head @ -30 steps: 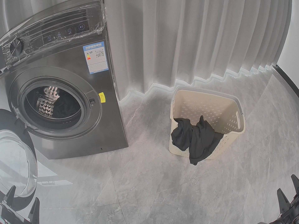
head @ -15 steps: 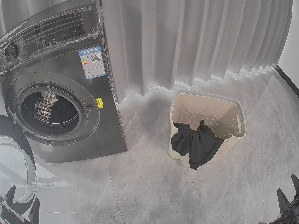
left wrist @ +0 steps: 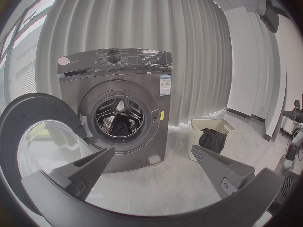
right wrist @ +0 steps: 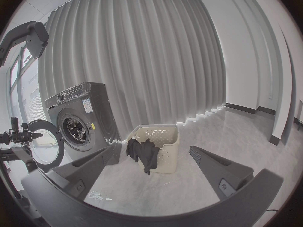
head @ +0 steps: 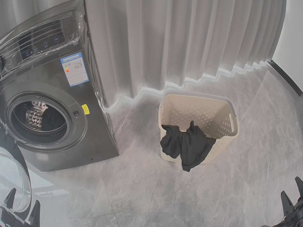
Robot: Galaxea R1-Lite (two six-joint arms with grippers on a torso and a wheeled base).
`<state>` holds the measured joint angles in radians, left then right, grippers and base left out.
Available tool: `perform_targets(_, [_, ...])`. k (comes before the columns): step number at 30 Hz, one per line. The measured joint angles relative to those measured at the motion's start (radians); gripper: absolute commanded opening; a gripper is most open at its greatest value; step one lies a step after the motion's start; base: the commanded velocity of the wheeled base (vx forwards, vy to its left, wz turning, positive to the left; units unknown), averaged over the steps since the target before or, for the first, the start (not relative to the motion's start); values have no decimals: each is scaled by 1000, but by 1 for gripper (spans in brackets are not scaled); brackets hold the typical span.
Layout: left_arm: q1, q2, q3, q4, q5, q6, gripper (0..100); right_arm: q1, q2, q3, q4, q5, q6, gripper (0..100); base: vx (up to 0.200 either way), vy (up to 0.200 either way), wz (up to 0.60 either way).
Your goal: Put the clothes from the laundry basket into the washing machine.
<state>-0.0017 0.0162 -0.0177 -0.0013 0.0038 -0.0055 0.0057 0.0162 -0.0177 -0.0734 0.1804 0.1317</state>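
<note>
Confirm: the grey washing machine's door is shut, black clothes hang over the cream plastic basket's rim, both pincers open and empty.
Wrong on the door: the left wrist view shows the round glass door of the grey washing machine swung open. Black clothes hang over the rim of the cream plastic basket, and the left pincer and right pincer are open and empty.

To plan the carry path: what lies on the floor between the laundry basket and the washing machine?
Bare grey floor, nothing else, as the head view shows between the laundry basket and the washing machine.
</note>
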Motion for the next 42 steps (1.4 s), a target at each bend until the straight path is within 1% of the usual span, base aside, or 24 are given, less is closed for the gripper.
perform_targets(21, [0,0,0,0,0,-2,100,0,0,0,0,0,0,100,0,0,0])
perform_targets(27, [0,0,0,0,2,-5,100,0,0,0,0,0,-1,100,200,0,0])
perform_targets(42, [0,0,0,0,1,-3,100,0,0,0,0,0,-1,100,0,0,0])
